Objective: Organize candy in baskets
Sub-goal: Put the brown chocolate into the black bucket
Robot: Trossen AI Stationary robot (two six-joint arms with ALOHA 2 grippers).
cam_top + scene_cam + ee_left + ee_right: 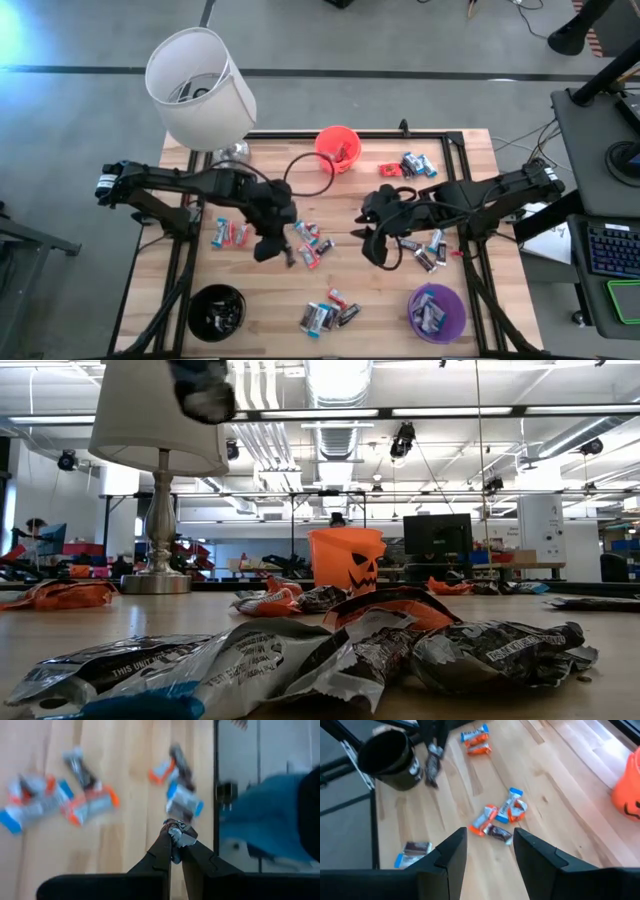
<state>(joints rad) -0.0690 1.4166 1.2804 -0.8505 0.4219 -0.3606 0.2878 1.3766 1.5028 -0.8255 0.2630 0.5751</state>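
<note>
Fingertips [172, 837] of left gripper [268, 247] pinch a dark wrapped candy [181, 834] above the table [470, 150]; right gripper [490, 847] partly open, holding nothing.

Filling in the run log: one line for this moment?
left gripper: shut on dark candy, raised mid-table | right gripper: open, empty, above candy cluster | black basket, purple basket, orange basket: upright

3 baskets [338, 147] are spread around a table [470, 150], a lamp [200, 88] at its far-left corner; candy [325, 316] is scattered between them, some inside the baskets.
</note>
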